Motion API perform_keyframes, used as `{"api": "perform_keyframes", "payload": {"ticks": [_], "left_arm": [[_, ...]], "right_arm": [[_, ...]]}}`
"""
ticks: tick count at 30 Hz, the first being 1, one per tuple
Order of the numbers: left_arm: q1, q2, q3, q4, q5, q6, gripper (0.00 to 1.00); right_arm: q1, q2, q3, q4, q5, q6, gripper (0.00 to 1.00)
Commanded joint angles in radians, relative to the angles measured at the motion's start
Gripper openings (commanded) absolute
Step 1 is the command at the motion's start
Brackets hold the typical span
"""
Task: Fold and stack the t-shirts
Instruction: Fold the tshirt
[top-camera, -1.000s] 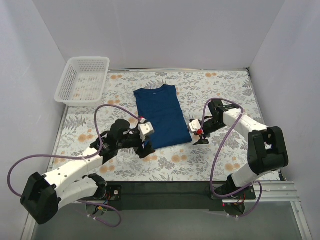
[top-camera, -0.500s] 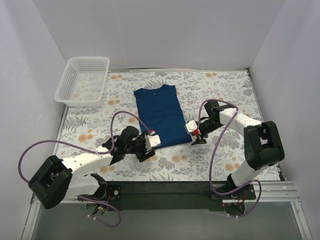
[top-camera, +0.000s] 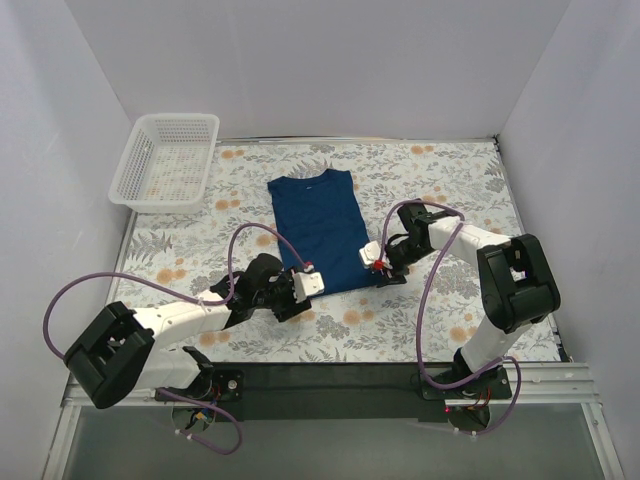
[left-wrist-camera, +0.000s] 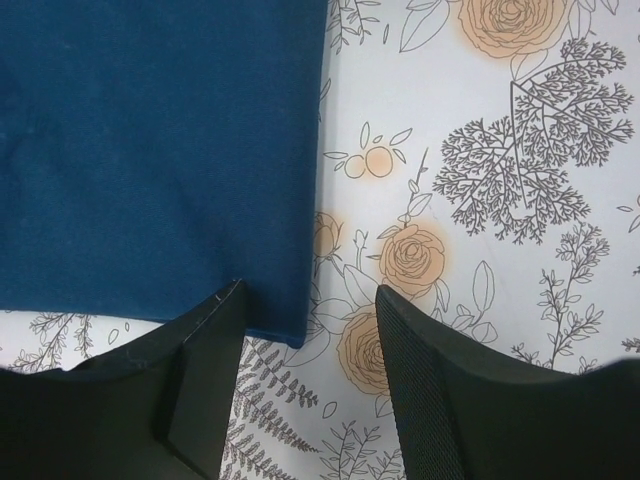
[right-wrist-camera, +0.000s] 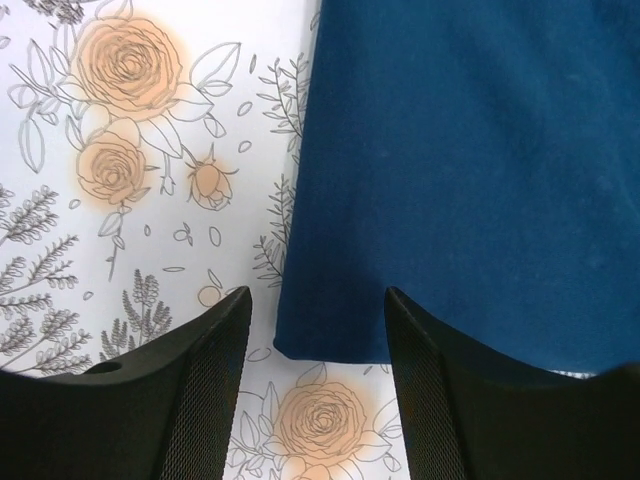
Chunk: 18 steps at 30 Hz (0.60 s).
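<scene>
One navy blue t-shirt (top-camera: 322, 228) lies flat on the floral cloth, folded lengthwise into a long rectangle, collar at the far end; no print shows. My left gripper (top-camera: 297, 299) is open at its near left corner. In the left wrist view the shirt (left-wrist-camera: 150, 150) fills the upper left and its corner lies between the fingers of my left gripper (left-wrist-camera: 310, 300). My right gripper (top-camera: 386, 274) is open at the near right corner. In the right wrist view the shirt (right-wrist-camera: 470, 150) fills the upper right and its corner sits between the fingers of my right gripper (right-wrist-camera: 317, 305).
A white mesh basket (top-camera: 165, 160) stands at the far left corner. The floral tablecloth (top-camera: 450, 190) covers the table. White walls close in the left, back and right sides. Purple cables loop over both arms.
Both grippers have closed in on the shirt's near corners: both moved down and narrowed their openings. The shirt has not moved.
</scene>
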Motion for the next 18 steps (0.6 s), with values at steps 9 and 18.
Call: {"api": "perform_keyframes", "payload": {"ticks": [9,18], "left_arm": [[-0.015,0.052,0.001,0.033,-0.019,0.01,0.46],[-0.02,0.078,-0.01,0.041,-0.064,0.021,0.39]], "right_arm": [[0.016,-0.022,-0.061,0.078,0.075,0.041,0.51],[0.02,-0.011,-0.074,0.122,0.109,0.09,0.48]]}}
